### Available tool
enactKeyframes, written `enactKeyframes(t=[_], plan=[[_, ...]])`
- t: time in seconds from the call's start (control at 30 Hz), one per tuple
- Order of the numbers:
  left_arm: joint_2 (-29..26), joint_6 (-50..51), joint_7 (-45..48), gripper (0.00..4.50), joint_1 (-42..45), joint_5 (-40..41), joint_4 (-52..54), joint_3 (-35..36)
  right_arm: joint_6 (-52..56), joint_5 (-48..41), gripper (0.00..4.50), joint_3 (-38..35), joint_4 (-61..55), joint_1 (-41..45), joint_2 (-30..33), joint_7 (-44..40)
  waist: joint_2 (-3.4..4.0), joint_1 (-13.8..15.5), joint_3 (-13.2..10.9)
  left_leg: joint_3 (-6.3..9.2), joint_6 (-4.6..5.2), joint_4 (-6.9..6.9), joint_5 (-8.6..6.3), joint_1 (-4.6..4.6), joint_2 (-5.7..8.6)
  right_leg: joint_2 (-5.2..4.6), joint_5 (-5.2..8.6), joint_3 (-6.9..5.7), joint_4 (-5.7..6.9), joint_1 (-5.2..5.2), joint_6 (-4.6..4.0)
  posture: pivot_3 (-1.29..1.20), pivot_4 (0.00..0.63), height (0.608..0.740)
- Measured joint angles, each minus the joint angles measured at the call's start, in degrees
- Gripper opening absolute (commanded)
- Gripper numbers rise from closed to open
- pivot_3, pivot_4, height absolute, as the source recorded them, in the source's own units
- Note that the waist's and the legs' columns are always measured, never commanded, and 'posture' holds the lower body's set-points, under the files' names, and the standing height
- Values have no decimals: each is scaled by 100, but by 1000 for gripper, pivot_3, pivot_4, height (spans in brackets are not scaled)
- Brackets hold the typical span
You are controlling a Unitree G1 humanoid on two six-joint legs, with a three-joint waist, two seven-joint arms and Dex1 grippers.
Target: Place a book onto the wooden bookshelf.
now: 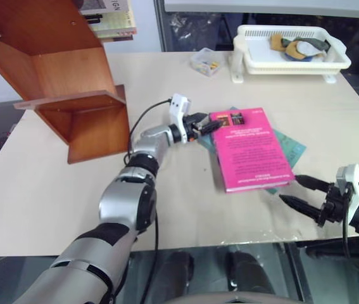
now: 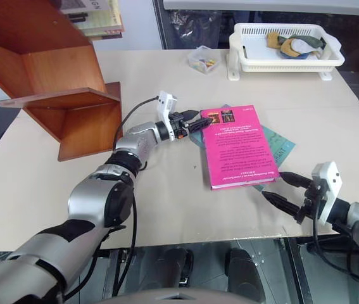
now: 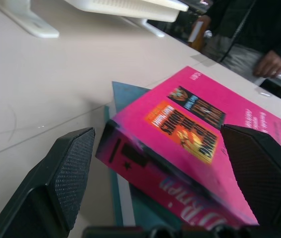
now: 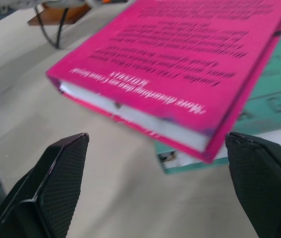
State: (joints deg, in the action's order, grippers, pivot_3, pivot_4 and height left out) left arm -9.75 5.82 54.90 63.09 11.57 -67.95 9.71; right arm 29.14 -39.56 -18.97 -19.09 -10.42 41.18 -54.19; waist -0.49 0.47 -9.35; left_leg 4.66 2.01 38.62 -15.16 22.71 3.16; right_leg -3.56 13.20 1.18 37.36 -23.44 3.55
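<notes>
The bookshelf [image 1: 71,82] stands far left on the table [image 1: 40,190]. The book [image 1: 250,151] lies flat atop a teal book [image 1: 291,147]. Both grippers, left [image 1: 208,126] and right [image 1: 301,192], gape empty at opposite corners; a shallow pinch could slip, or drag the teal one along.

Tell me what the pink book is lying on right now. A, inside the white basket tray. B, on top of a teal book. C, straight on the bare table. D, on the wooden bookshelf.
B: the pink book lies flat on a teal book, whose edges stick out from under it on the table; the right wrist view shows the teal cover beneath it.
</notes>
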Motion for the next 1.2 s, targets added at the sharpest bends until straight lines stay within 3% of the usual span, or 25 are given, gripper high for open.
enactKeyframes(t=[0.57,1.2], plan=[[199,-361,-111,4463,65,-141,-128,-75,-45,16,4495,5,-22,-83,-55,19,-1,16,-1,-2,17,46,-10,2,2,0,0,3,44,0,1,0,150,740],[52,-601,652,4463,169,-240,-243,-78,-54,134,4495,74,-21,60,-104,190,-1,14,-1,-2,18,51,-11,2,1,2,1,3,48,-1,1,0,150,740]])
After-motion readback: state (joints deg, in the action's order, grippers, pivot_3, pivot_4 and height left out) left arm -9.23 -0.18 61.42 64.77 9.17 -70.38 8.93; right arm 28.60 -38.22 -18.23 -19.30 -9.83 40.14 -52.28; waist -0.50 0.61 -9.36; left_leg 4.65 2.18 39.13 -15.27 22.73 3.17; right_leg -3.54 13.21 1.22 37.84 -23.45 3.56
